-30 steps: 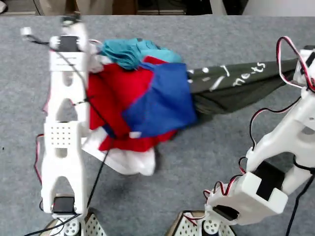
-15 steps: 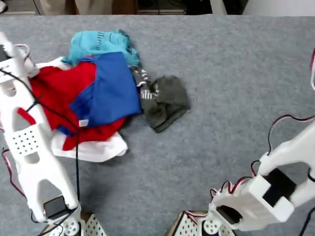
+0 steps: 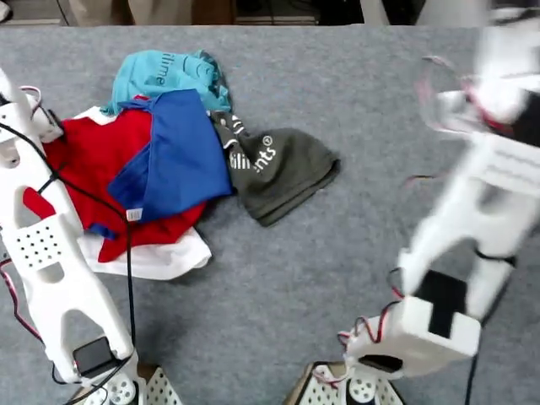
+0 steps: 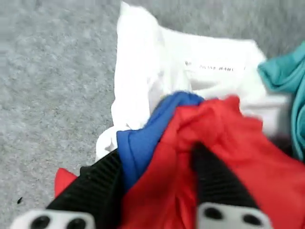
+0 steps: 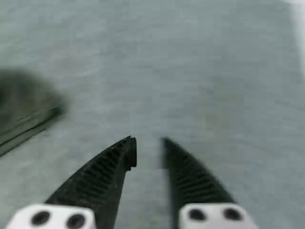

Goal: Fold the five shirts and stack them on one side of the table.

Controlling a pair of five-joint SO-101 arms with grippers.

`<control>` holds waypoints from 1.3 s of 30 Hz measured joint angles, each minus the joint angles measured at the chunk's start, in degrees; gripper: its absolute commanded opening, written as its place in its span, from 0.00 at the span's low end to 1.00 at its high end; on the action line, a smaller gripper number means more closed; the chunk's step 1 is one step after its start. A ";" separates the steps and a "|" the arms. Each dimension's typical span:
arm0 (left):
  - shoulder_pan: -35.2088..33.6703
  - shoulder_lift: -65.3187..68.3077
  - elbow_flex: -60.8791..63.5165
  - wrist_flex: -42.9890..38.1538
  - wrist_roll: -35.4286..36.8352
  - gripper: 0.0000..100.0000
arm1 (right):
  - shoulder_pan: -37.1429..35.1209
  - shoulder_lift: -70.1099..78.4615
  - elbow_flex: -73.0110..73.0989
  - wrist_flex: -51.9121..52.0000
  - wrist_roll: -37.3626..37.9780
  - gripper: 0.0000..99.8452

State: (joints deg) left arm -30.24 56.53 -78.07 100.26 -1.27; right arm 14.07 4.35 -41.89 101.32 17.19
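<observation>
the five shirts lie in one loose, unfolded heap on the left part of the grey table (image 3: 354, 278). the teal shirt (image 3: 169, 74) is at the far end, the red shirt (image 3: 89, 160) spreads beneath the blue shirt (image 3: 173, 160), and the white shirt (image 3: 160, 257) pokes out from under both on the near side. the dark green-grey shirt (image 3: 283, 169) (pale lettering shows on it) lies crumpled against the blue one's right edge, toward the table's middle. the left arm (image 3: 51, 261) stretches along the left edge of the heap. its wrist view shows the left gripper (image 4: 162, 162) open over a bunched fold of the red shirt, with a strip of blue cloth between its fingers as well; the white shirt lies on the table just beyond. the right arm (image 3: 472, 202) stands well apart from the heap on the right, and the right gripper (image 5: 147, 143) hangs over bare table, its claw parted by only a narrow slit and with nothing in it.
</observation>
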 measured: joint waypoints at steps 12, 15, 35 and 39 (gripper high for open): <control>-0.35 -17.14 17.58 0.00 -4.22 0.27 | -32.44 9.85 26.46 -22.77 -8.53 0.36; 0.26 -24.00 27.52 0.00 -4.31 0.27 | -32.97 19.25 23.65 -27.60 -15.03 0.36; 0.62 -37.19 49.85 0.00 -4.40 0.27 | -31.12 71.30 -45.19 -1.32 -19.60 0.00; 0.62 -37.19 49.76 0.00 -4.40 0.27 | -27.52 70.68 -50.20 -0.18 -19.60 0.00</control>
State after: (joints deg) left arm -29.63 19.34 -28.31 100.26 -5.67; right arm -13.45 75.03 -92.09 101.14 -2.42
